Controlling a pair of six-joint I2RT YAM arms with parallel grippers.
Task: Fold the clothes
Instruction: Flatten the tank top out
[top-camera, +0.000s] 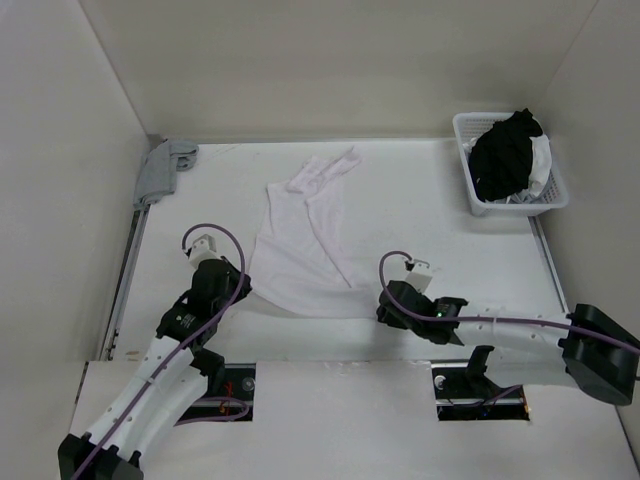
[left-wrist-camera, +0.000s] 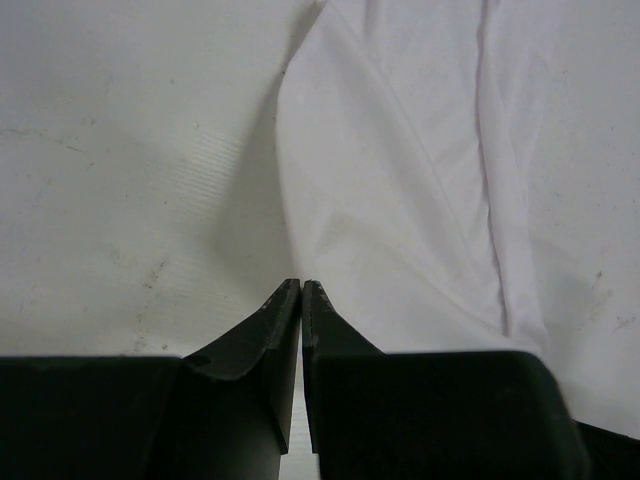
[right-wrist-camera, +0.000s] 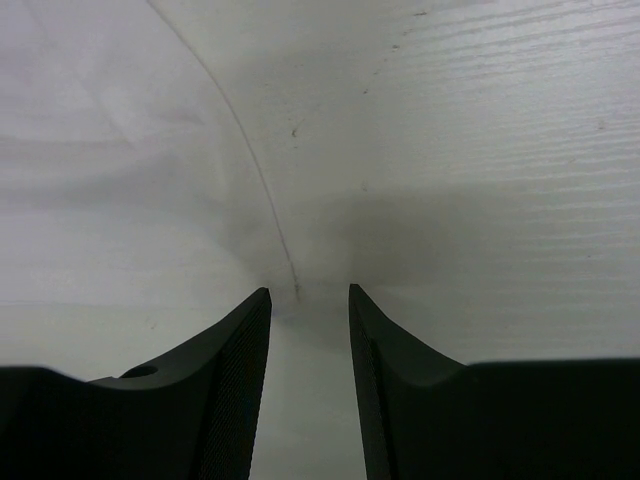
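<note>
The clothes (top-camera: 300, 250) are a white garment spread on the table's middle, with its sleeves bunched toward the back. My left gripper (top-camera: 240, 288) sits at its near-left corner. In the left wrist view the jaws of the left gripper (left-wrist-camera: 301, 283) are pressed together right on the edge of the clothes (left-wrist-camera: 400, 200), pinching it. My right gripper (top-camera: 384, 305) stands at the near-right corner. In the right wrist view the right gripper (right-wrist-camera: 308, 292) is open, and the hem of the clothes (right-wrist-camera: 120, 150) runs down to the gap between its tips.
A white basket (top-camera: 552, 195) at the back right holds a black garment bundle (top-camera: 505, 155). A small grey cloth (top-camera: 163, 165) lies in the back-left corner. White walls close in the table on three sides.
</note>
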